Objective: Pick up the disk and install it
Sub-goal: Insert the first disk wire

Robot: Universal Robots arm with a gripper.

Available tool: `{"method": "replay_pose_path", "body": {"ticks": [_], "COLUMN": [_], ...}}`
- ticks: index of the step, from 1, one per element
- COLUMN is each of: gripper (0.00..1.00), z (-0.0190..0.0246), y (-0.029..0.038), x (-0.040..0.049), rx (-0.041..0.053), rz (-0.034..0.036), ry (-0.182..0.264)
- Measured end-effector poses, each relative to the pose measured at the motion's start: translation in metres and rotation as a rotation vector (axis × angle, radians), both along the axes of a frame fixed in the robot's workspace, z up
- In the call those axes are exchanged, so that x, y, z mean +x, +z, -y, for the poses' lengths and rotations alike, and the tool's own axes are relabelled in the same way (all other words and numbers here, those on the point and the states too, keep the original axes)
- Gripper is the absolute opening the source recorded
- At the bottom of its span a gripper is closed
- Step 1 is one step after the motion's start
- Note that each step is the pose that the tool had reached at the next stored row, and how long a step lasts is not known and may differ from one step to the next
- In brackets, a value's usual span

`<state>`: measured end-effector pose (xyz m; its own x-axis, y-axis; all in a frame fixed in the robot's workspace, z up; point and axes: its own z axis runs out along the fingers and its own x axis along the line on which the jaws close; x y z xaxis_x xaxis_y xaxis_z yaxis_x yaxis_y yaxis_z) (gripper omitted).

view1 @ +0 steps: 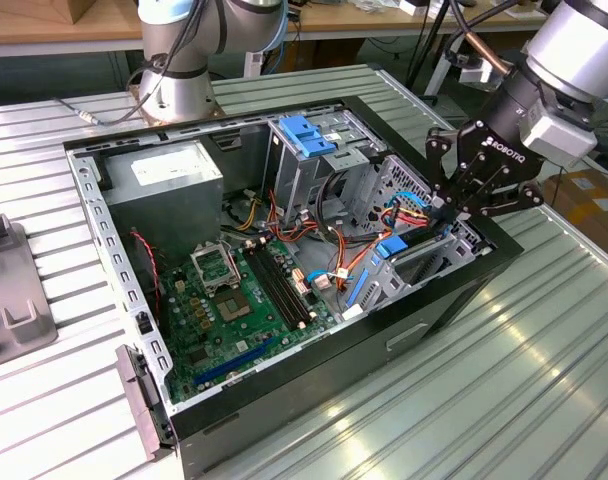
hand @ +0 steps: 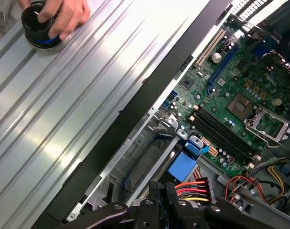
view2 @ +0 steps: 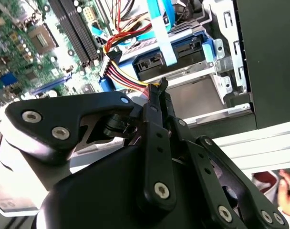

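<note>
The disk (view2: 160, 65), a dark drive in a bright blue carrier frame, lies in the metal bay at the corner of the open computer case (view1: 314, 365). Its blue end also shows in the first wrist view (hand: 182, 167) and in the exterior view (view1: 391, 247). My gripper (view1: 446, 207) hangs just above that bay, its black fingers closed on a power cable. In the second wrist view the gripper's tips (view2: 160, 86) hold the red, yellow and black power cable (view2: 123, 76), just short of the disk. The same cable's connector (hand: 196, 190) lies next to the gripper (hand: 161, 188).
The motherboard (view1: 234, 300), power supply (view1: 169, 175) and a drive cage with a broad blue bracket (view1: 309, 135) fill the case. Loose cables (view1: 329, 255) cross its middle. A person's hand (hand: 64, 16) holds a round black object (hand: 40, 24) on the slatted table (view1: 544, 380).
</note>
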<state>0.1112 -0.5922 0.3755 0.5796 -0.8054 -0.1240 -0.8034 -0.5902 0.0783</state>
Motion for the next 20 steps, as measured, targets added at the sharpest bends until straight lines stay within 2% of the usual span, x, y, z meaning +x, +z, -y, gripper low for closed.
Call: {"method": "replay_pose_path", "body": {"ticks": [6, 9, 14, 17, 20], "gripper": [0.16, 0.16, 0.16, 0.16, 0.16], "z": [0.0, 0.0, -0.0005, -0.0038, -0.0103], "y": [-0.0035, -0.0097, -0.0162, -0.0194, -0.0226], "x": [0.0002, 0.0015, 0.0055, 0.0078, 0.0115], "rx": [-0.0009, -0.0078, -0.0103, -0.0113, -0.0156], "rz": [0.0, 0.0002, -0.0002, -0.0004, -0.0003], "ry": [-0.071, -0.1, -0.125, -0.137, -0.144]}}
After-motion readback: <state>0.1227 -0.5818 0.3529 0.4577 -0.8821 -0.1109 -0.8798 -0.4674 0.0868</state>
